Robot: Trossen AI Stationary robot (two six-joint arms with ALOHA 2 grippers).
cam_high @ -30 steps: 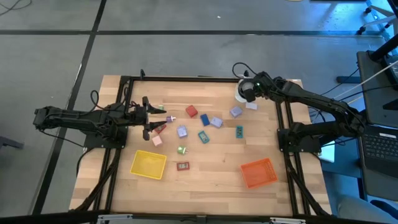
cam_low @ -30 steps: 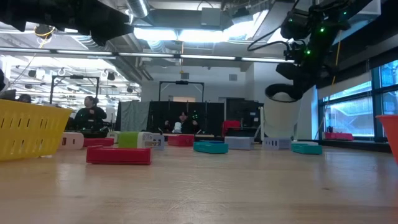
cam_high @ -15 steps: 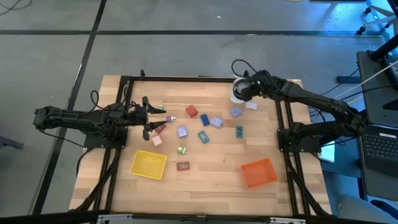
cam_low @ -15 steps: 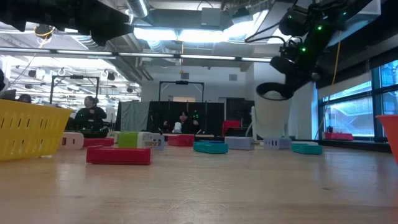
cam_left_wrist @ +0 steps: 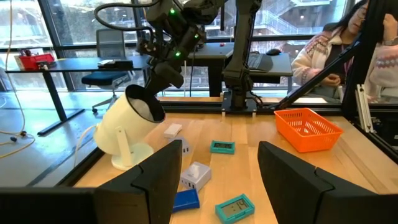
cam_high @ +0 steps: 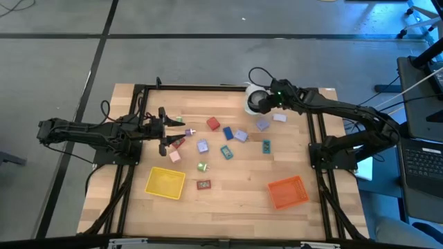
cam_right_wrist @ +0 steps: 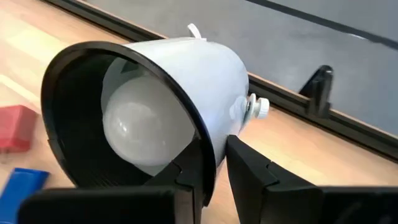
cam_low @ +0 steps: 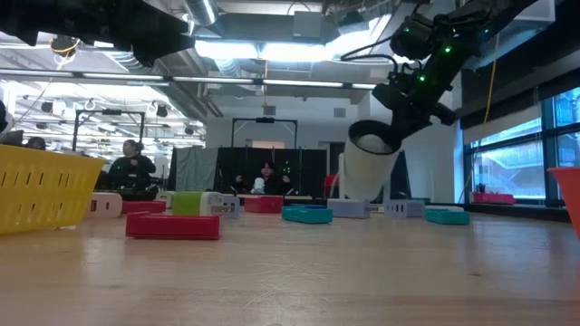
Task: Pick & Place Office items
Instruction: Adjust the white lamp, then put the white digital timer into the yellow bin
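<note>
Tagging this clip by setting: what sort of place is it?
Probably an open-plan robotics lab or office workspace: exposed ceiling ducts, a black desk with a rolling office chair by large windows, and a wooden table ringed by a black metal frame.

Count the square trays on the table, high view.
2. The yellow tray sits near the front-left of the table, below the left gripper. The orange tray sits at the front-right. Nothing seems to hide a third.

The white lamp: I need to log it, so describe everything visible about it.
The white lamp looks like smooth plastic: a cone-shaped shade with a dark inner lining, a frosted bulb inside and a round base. It is tilted, near the table's far edge. The right tool is shut on the shade's rim.
</note>
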